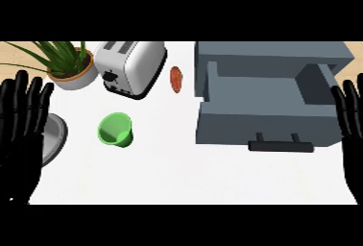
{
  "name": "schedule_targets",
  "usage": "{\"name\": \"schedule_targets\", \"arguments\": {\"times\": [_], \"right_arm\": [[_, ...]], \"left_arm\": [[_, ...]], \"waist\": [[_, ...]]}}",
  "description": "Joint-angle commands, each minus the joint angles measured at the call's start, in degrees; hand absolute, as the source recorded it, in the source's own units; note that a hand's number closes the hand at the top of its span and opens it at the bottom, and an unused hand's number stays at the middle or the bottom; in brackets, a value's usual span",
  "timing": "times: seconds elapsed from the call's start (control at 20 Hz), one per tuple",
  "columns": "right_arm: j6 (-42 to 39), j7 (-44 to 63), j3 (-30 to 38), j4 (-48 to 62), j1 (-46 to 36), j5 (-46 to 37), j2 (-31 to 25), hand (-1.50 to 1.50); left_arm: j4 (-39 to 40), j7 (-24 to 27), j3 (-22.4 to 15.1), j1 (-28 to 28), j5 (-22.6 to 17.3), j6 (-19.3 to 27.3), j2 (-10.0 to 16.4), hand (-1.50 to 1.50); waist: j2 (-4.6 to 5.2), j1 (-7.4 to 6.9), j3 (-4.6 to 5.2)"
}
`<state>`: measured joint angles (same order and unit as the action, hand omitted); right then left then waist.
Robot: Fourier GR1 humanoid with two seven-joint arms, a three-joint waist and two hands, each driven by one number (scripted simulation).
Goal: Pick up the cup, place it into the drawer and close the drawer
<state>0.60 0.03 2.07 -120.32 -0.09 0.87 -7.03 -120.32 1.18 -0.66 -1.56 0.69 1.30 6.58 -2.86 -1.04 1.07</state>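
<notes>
Left hand (20, 144), with green cup (115, 129) apart at its right

The left hand (18, 144) stands well to the left of the open drawer (262, 129), palm flat and fingers straight, spread a little and pointing up the view, holding nothing. The right hand (352, 134) rises just beside the drawer's right wall, partly cut off by the view's edge, its fingers likewise straight, pointing upward and holding nothing. Both hands are level with the drawer's front.
</notes>
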Motion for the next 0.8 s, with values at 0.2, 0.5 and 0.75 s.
{"name": "schedule_targets", "arguments": {"times": [0.2, 0.5, 0.75], "right_arm": [[-3.6, -0.8, 0.9, 2.7, -1.3, 4.0, -0.9, -1.5], [-5.5, 6.3, -2.5, -1.3, -0.1, 8.5, 0.4, -1.5], [-4.6, 4.0, -5.2, -2.4, 3.3, 5.0, 3.0, -1.5]], "left_arm": [[6.8, 0.8, 1.1, -6.1, -6.1, -5.1, 1.1, -1.5], [17.2, -0.9, 2.6, -9.2, -15.0, -7.5, -1.8, -1.5], [18.3, -3.0, 4.0, -11.9, -16.4, -7.4, -1.4, -1.5]], "waist": [[2.97, 1.37, -1.08], [2.91, 1.6, -1.06], [2.83, 1.38, -1.06]]}}
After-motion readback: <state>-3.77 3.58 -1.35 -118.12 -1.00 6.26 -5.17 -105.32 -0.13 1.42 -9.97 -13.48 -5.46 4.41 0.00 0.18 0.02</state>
